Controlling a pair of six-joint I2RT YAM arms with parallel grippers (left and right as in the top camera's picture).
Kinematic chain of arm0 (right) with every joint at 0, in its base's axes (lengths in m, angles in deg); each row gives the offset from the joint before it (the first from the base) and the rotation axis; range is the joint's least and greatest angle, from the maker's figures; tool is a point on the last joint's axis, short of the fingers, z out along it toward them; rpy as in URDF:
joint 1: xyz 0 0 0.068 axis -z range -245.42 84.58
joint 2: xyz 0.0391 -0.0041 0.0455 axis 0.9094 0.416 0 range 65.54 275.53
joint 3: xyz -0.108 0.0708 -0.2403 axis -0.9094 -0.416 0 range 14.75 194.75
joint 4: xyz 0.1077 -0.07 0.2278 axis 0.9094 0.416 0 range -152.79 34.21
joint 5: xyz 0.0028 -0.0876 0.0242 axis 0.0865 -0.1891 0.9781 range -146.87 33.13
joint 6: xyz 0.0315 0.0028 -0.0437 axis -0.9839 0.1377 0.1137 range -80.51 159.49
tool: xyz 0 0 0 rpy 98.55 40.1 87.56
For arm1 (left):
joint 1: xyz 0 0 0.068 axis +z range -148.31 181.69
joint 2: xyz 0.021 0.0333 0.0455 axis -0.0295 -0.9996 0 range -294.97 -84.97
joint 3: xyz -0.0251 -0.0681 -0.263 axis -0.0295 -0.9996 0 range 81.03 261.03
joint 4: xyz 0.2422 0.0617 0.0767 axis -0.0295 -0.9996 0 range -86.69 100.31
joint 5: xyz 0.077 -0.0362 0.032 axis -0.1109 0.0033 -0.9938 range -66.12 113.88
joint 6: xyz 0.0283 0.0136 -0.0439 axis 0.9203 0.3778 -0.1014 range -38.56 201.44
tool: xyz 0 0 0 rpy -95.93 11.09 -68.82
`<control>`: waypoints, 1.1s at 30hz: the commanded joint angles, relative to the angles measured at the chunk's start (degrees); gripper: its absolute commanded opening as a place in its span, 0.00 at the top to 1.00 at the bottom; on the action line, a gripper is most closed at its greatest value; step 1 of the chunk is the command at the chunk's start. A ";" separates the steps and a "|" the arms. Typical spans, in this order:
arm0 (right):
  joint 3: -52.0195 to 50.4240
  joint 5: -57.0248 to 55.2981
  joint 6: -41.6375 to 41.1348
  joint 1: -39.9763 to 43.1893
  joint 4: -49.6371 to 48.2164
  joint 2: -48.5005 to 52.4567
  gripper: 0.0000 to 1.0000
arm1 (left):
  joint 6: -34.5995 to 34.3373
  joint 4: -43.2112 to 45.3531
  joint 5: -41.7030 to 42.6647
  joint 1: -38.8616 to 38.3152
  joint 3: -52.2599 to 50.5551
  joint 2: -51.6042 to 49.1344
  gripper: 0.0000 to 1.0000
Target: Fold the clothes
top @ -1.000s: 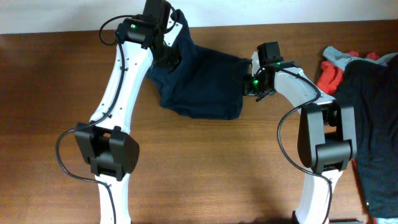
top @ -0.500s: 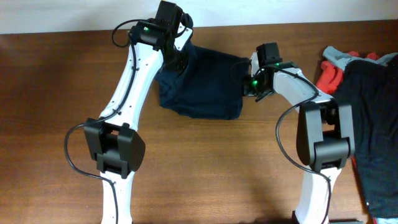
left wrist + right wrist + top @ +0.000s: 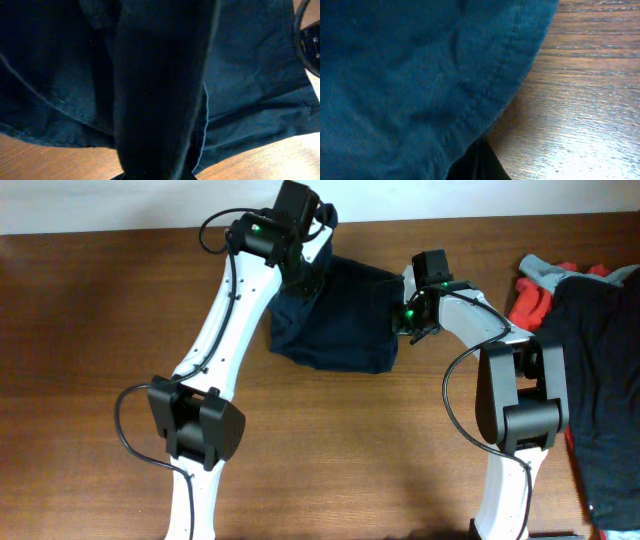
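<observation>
Brown wooden tabletop (image 3: 330, 450), bare in front. Navy shorts (image 3: 340, 330) heaped at far centre. Right tool (image 3: 400, 316) at the right hem, fingertips in view, grip impossible to tell. Left tool (image 3: 306, 270) clamped on the far corner. Spare garments (image 3: 600, 360), black and orange-red, at the right edge. Pale wall (image 3: 100, 205) beyond.

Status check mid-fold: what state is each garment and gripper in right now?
navy shorts: bunched, one end lifted, not folded flat.
left gripper: shut on the shorts, jaws buried in fabric.
right gripper: at the shorts' edge; jaw tips visible.
black garment: spread loose, unfolded.
orange-red garment: crumpled.
grey garment: crumpled.
</observation>
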 commanded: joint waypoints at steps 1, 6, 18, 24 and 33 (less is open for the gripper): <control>0.26 -0.66 -0.39 -0.17 0.22 1.60 0.96 | -0.96 0.50 1.27 -1.84 1.75 -1.01 0.98; 0.26 -0.68 -0.39 -0.17 0.24 1.60 0.96 | -0.96 0.52 1.27 -2.86 1.75 -1.20 0.90; 0.26 -0.70 -0.39 -0.15 0.46 1.60 0.96 | -4.44 2.03 6.01 -4.28 1.75 -4.20 0.94; 0.26 -0.70 -0.39 -0.15 0.57 1.60 0.96 | -4.44 3.19 7.65 -5.66 1.75 -4.31 0.94; 0.26 -0.70 -0.39 -0.15 0.61 1.60 0.96 | -4.46 4.90 7.67 -7.32 1.57 -5.75 0.71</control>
